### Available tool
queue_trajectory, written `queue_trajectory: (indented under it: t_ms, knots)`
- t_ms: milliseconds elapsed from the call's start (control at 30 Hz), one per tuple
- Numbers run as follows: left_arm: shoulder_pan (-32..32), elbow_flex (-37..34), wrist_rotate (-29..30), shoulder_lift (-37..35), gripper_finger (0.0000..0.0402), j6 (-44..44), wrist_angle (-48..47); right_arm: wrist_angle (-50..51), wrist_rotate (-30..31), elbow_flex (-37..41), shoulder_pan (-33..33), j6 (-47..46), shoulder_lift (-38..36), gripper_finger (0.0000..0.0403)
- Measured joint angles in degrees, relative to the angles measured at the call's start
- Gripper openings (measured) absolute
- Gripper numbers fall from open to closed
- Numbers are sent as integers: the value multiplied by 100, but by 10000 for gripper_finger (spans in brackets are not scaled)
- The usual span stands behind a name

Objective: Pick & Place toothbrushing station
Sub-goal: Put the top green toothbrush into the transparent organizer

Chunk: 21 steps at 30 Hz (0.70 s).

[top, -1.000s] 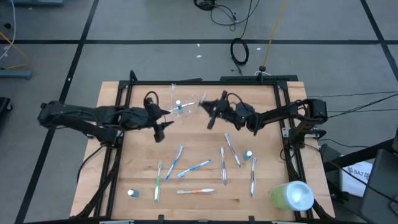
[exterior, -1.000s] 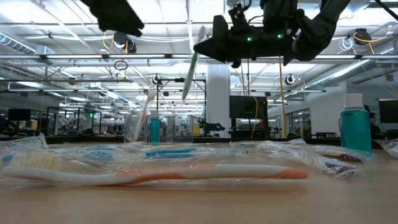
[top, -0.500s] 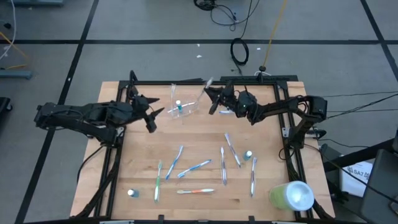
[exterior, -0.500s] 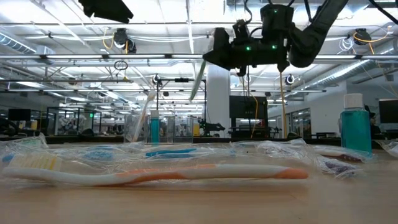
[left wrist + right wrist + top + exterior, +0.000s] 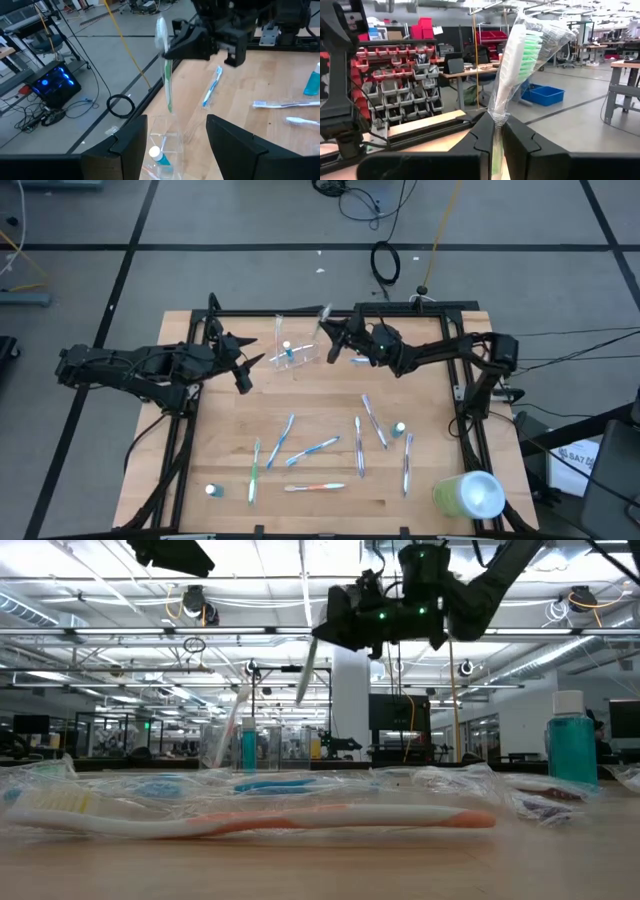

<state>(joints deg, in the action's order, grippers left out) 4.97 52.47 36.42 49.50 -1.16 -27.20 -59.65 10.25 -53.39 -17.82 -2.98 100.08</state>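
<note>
From above, the right gripper (image 5: pixel 334 343) hangs over the far part of the desk (image 5: pixel 230 450), its jaws closed on a wrapped green toothbrush (image 5: pixel 326 320) just beside the clear cup (image 5: pixel 290 352). The cup already holds a small tube (image 5: pixel 287 352). The left gripper (image 5: pixel 243 363) waits near the cup's other side, jaws open and empty. More toothbrushes (image 5: pixel 313 450) lie scattered on the near half of the desk, with a large lime-green cylinder (image 5: pixel 468 494) at the near right corner.

From desk height, the right gripper (image 5: pixel 322 628) is up high with the green toothbrush (image 5: pixel 304 668) dangling slanted below it, above the clear cup (image 5: pixel 228 740). An orange-and-white toothbrush (image 5: pixel 260 820) in crinkled wrap fills the foreground and hides most of the desk behind it.

In the left wrist view, the green toothbrush (image 5: pixel 165 65) points down toward the clear cup (image 5: pixel 165 145), its lower tip just above the rim. The cup's walls are hard to trace against the wood.

In the right wrist view, the jaws pinch the green toothbrush (image 5: pixel 520 60) on its handle, bristles upward; the cup is out of sight.

The brush looks light and stiff, but its film wrapper is probably slippery, so a firm pinch on the handle suits it. The cup seems light and easy to tip.
</note>
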Motion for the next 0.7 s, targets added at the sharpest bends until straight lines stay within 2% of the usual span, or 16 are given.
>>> queue_trajectory:
  t_ms: [133, 267, 433, 567, 700]
  knots:
    - [-2, 0, 2, 0, 212, 79, 0, -391, -5, -333, 0, -21, 560, 18]
    - [0, 0, 1, 0, 212, 87, -16, -84, -4, -798, -12, 244, 982, 18]
    - [-9, 0, -35, 0, 212, 111, -20, 843, 351, -1091, -61, 422, 970, 18]
    - [-13, 0, -36, 0, 212, 210, -55, 870, 318, -1091, -96, 281, 975, 18]
    - [-13, 0, -37, 0, 212, 213, -54, 1440, 313, -1093, -96, 109, 981, 18]
